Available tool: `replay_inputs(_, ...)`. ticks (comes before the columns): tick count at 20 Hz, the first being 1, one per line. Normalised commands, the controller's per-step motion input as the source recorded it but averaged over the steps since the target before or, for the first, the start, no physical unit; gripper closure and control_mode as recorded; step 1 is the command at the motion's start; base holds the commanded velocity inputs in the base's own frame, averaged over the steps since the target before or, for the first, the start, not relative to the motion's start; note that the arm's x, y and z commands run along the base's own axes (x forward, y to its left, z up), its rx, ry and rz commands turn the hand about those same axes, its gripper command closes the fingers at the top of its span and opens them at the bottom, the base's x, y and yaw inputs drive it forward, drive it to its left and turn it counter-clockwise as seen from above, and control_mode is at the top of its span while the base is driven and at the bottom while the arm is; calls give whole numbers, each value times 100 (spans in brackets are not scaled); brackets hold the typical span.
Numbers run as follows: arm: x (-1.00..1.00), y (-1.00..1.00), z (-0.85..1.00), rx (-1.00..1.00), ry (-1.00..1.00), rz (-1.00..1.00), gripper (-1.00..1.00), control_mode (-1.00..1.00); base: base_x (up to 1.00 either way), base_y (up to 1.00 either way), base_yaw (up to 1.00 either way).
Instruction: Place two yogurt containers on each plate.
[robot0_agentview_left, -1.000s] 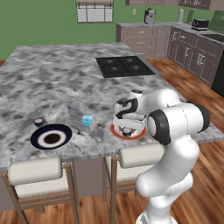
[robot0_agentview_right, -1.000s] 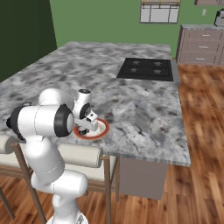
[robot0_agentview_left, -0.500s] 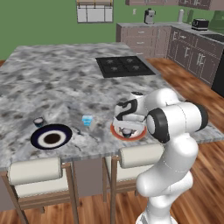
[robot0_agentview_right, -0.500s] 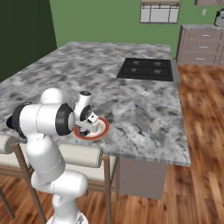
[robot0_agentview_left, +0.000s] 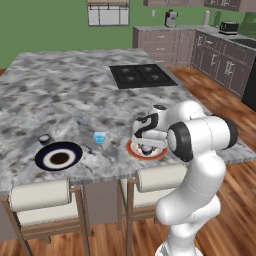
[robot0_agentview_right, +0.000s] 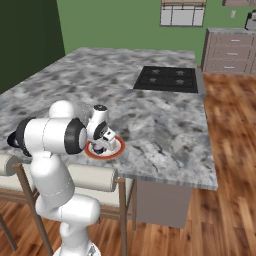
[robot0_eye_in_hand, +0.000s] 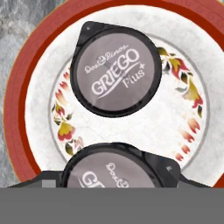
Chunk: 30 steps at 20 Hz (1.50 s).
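Setting: green-walled simulated kitchen with a grey marbled island counter (robot0_agentview_left: 75, 95), wood floor, and a black cooktop (robot0_agentview_left: 142, 76) set into the far part of the counter.
Seating: two pale padded stools (robot0_agentview_left: 37, 197) stand tucked against the near edge of the island.
Arm: the white Franka arm bends down over the near edge of the counter, its hand low above the red-rimmed plate.
Gripper: gripper (robot0_agentview_left: 146, 149) sits just over the plate (robot0_agentview_right: 101, 148); in the hand view its tips are hidden at the bottom edge, so I cannot tell whether the jaws are apart or closed, nor whether they touch the nearer cup.
Red-rimmed plate: white plate with an orange-red rim (robot0_eye_in_hand: 26, 65) and a floral ring, lying near the counter's front edge (robot0_agentview_left: 150, 152), (robot0_agentview_right: 117, 147).
Yogurt on that plate: two round dark cups with grey foil lids. One, lettered "GRIEGO Plus" (robot0_eye_in_hand: 114, 69), rests fully on the plate's white centre. The second yogurt cup (robot0_eye_in_hand: 118, 168) lies directly under the hand, at the plate's near side, partly cut off by the view's bottom.
Navy plate: dark navy plate with a white ring (robot0_agentview_left: 58, 156), to the left along the front edge, well apart from the red-rimmed one.
Light-blue tub: small squarish yogurt tub (robot0_agentview_left: 100, 137) on the bare counter, between the two plates.
Fourth cup: small dark yogurt cup with a pale rim (robot0_agentview_left: 44, 139) on the counter, just beside the navy plate's far left edge.
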Motion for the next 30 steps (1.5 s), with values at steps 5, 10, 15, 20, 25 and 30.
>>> replay_inputs(5, 4, -3, -1, 0, -1, 0, 100, -100, 0, 0, 0)
replay_inputs(10, 0, 0, 0, 0, 0, 0, -100, -100, 0, 0, 0)
replay_inputs(15, 0, -1, 0, 0, 0, 0, -100, -100, 0, 0, 0)
replay_inputs(20, 0, -3, 0, 0, 0, 0, -100, -100, 0, 0, 0)
replay_inputs(25, 0, -4, 5, 0, 0, 0, -100, -100, 0, 0, 0)
replay_inputs(30, -6, -1, 32, -2, 0, 0, -100, -100, 0, 0, 0)
